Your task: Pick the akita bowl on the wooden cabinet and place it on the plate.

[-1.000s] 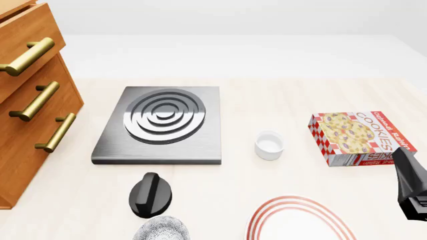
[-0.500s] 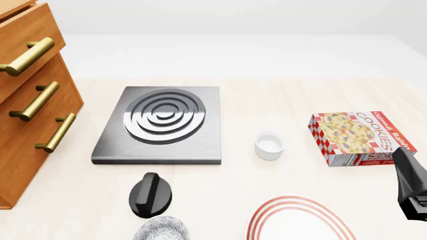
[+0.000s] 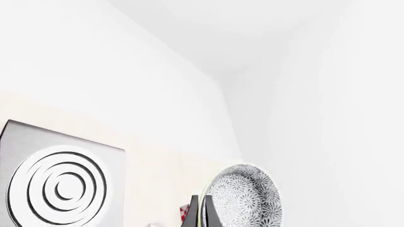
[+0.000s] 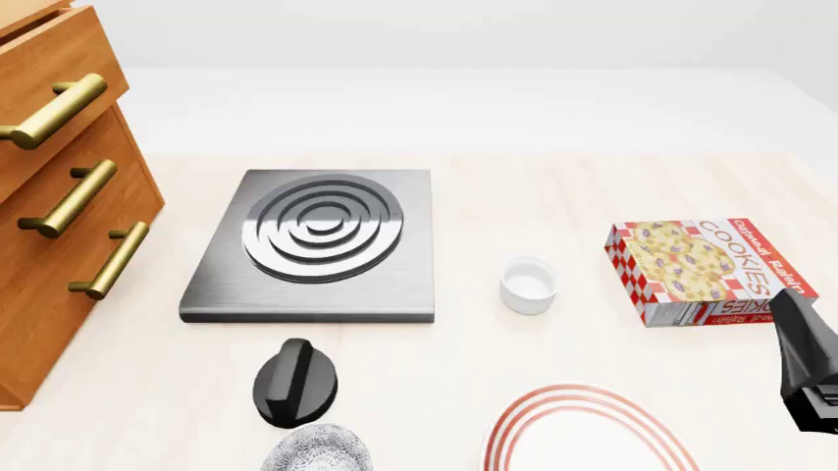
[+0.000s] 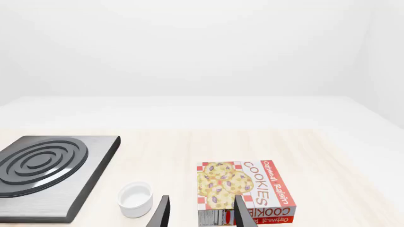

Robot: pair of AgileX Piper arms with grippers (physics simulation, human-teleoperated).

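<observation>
- Where my left gripper [image 3: 202, 213] shows in its wrist view, the two dark fingers [image 3: 192, 216] stand almost together, with only a thin pale strip between them. That strip is the rim of the akita bowl [image 3: 243, 197], so I am pinching the bowl by its edge.
- From that camera the bowl is seen tilted, as a tall patterned oval beside my fingers. It is round, so it has no long axis of its own. I cannot tell from this view which way its mouth points.
- Seen from the front, the bowl [image 4: 317, 451] is only a patterned dome cut off by the near edge of the picture, just below the black body of my left arm [image 4: 296, 383]. It is off the wooden cabinet [image 4: 53, 294], which stands well apart at the far left.
- Only the front view shows the plate [image 4: 524, 432]. Its red rings are at the near edge, right of the bowl and clear of it.
- My right gripper [image 5: 202, 218] is held wide apart in its own wrist view and has nothing in it.
- Beyond those fingers lie the cookie box [image 5: 247, 189], the small white cup [image 5: 135, 198] and the grey stove [image 5: 44, 172].
- In the front view that right gripper [image 4: 811, 378] is just a dark block at the right edge, so its opening cannot be read there.
</observation>
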